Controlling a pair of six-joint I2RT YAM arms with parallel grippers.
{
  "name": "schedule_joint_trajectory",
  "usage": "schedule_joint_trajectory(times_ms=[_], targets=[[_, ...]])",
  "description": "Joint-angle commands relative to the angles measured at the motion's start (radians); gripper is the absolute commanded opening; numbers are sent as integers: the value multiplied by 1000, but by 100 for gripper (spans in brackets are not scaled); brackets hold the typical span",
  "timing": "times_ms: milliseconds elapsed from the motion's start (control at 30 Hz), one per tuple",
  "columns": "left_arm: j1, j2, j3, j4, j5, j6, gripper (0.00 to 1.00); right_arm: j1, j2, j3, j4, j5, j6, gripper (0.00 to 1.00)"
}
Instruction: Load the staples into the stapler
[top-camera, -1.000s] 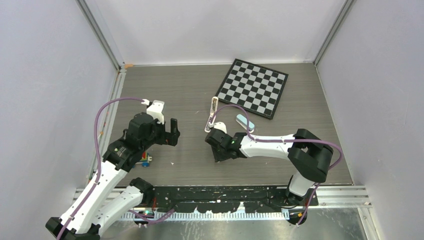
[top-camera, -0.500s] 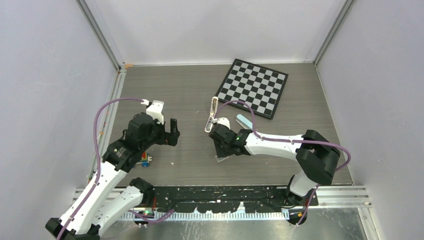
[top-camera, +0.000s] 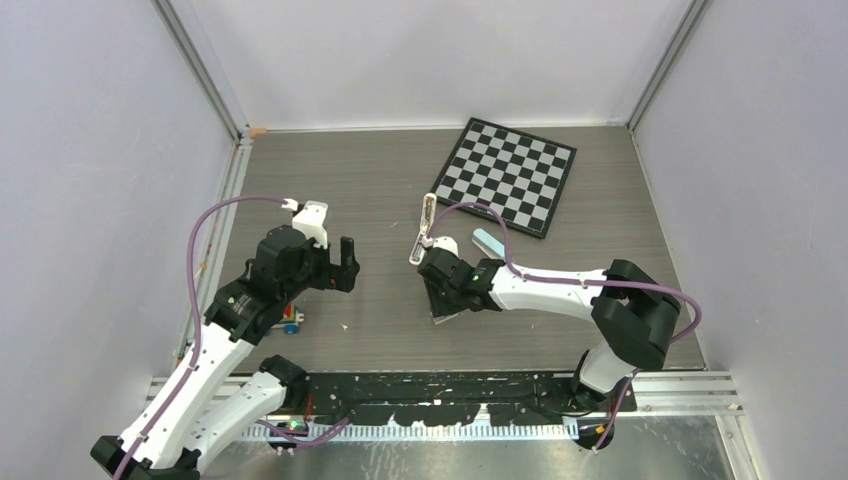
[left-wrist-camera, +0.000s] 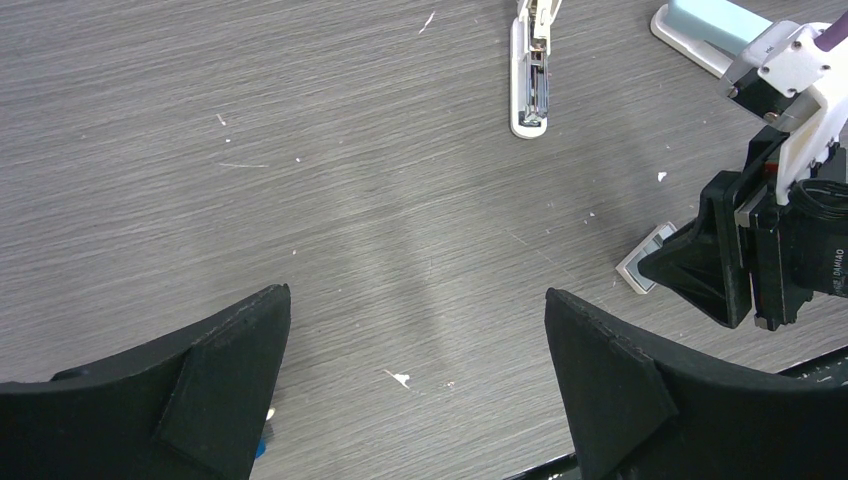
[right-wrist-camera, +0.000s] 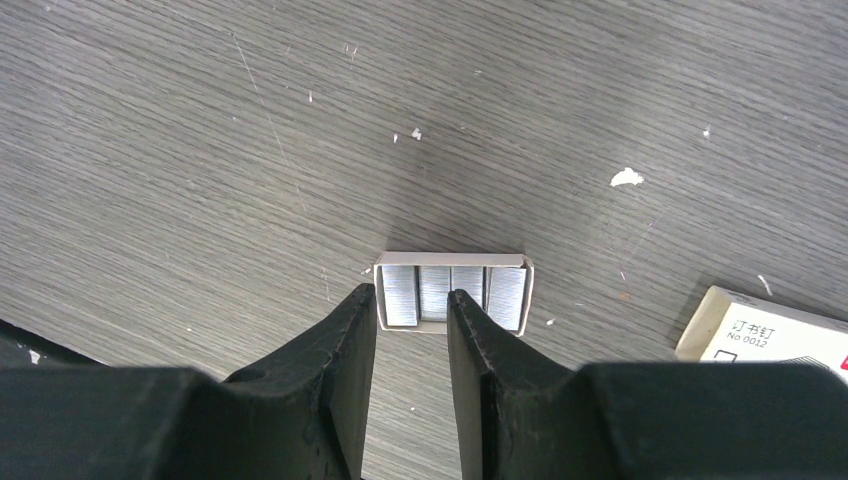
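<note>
The staples (right-wrist-camera: 452, 292) are silvery strips side by side in a small open white tray (top-camera: 443, 318) on the table. My right gripper (right-wrist-camera: 412, 300) stands over the tray's near edge. Its jaws are a narrow gap apart, with bare table showing between them. The left fingertip is by the tray's left wall and the right fingertip is over the middle strips. The white stapler (top-camera: 424, 230) lies opened up behind it, metal rail showing (left-wrist-camera: 530, 80). Its light-blue part (top-camera: 490, 243) lies to the right. My left gripper (left-wrist-camera: 416, 300) hovers wide open above bare table, left of the stapler.
The staple box's white sleeve with red print (right-wrist-camera: 770, 330) lies right of the tray. A checkerboard (top-camera: 505, 175) sits at the back right. A small coloured toy (top-camera: 291, 320) lies under my left arm. Walls enclose the table on three sides.
My right gripper has shifted slightly back and right, uncovering the staple tray at its tips, and its jaws have widened a little. The left arm has not moved.
</note>
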Motion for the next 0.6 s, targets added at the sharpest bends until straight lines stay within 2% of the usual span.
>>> schedule_joint_trajectory(times_ms=[0,567], targets=[[-1,-4,5,19,-14,10,100,-5,4,-9,35,-3,5,37],[-1,7,8,19,-17,13,100,-4,51,-6,43,-17,1,36]])
